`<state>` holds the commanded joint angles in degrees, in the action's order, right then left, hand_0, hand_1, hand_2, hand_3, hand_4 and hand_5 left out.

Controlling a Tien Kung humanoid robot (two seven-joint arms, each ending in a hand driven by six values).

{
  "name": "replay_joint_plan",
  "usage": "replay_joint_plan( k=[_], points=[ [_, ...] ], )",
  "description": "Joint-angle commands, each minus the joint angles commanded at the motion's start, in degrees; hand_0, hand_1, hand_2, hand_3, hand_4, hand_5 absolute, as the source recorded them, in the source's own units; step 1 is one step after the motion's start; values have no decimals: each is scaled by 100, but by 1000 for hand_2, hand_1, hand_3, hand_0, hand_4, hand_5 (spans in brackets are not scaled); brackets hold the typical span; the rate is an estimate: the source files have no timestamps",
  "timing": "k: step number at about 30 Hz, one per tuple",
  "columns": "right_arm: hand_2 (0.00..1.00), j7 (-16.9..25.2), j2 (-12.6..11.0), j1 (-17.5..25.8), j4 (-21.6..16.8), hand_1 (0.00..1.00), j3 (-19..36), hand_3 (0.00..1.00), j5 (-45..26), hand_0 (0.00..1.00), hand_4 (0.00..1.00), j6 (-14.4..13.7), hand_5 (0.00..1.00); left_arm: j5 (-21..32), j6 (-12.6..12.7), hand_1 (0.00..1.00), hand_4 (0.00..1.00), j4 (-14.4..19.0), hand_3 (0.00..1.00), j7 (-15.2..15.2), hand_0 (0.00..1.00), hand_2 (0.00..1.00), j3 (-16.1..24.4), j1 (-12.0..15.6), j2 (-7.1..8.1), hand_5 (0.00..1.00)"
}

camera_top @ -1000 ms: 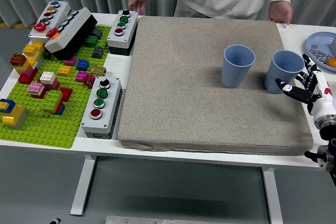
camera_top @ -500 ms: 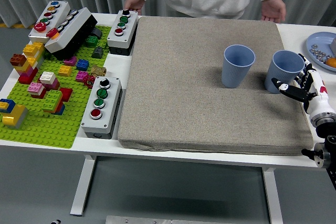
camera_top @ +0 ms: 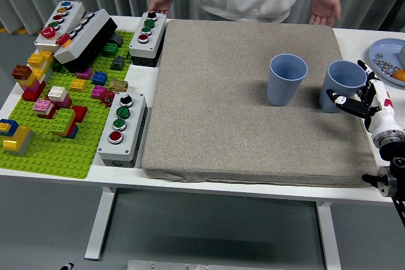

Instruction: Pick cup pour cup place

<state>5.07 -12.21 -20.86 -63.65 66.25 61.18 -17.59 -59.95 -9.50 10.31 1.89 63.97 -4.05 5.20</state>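
The right cup [camera_top: 342, 85] is standing upright near the right edge of the grey mat [camera_top: 240, 124], just beside the right hand [camera_top: 362, 100], probably so that hand can take it from the side. The left cup [camera_top: 286, 79] is sitting close by, mouth up, seemingly ready to receive a pour. The right hand is reaching in from the tabletop's [camera_top: 142, 80] right edge with fingers spread and gripping nothing, thumb [camera_top: 336, 100] at the cup's side. A person's hands [camera_top: 324, 9] are hovering at the far edge.
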Motion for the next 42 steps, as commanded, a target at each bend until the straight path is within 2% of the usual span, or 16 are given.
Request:
replay_joint_plan(
  k=[11, 12, 17, 18, 23, 24, 41, 42],
  points=[
    [979, 45, 19, -10, -8, 875, -39, 982, -79, 928, 854, -107, 196, -20, -6, 807, 637, 0, 807, 3, 838, 884, -8, -14, 2, 998],
    [931, 48, 16, -17, -8, 831, -31, 930, -80, 912, 848, -126, 196, -16, -5, 808, 637, 0, 807, 2, 838, 883, -13, -19, 4, 998],
    [931, 59, 12, -27, -7, 831, -24, 930, -80, 912, 848, -177, 196, -6, 0, 808, 637, 0, 807, -1, 838, 883, -12, -20, 3, 998],
    [799, 63, 11, -25, -8, 793, -30, 869, -81, 884, 853, -183, 201, -3, 0, 807, 637, 0, 808, -2, 838, 884, -12, -18, 3, 998],
    [799, 94, 23, -14, 19, 793, -84, 869, -143, 884, 853, -197, 201, 3, -3, 807, 637, 0, 808, -1, 838, 884, -15, -14, 2, 998],
    [754, 97, 27, -14, 24, 778, -100, 842, -152, 876, 852, -192, 202, 3, -5, 807, 636, 0, 807, -1, 838, 883, -16, -15, 2, 998],
    [718, 160, 37, -37, -2, 765, -97, 802, -180, 860, 850, -300, 202, 18, -1, 807, 638, 0, 807, -7, 838, 884, -29, -14, 3, 998],
    [661, 161, 37, -37, -3, 728, -97, 752, -179, 834, 846, -302, 203, 19, 0, 808, 637, 0, 807, -7, 838, 884, -29, -14, 3, 998]
  ],
)
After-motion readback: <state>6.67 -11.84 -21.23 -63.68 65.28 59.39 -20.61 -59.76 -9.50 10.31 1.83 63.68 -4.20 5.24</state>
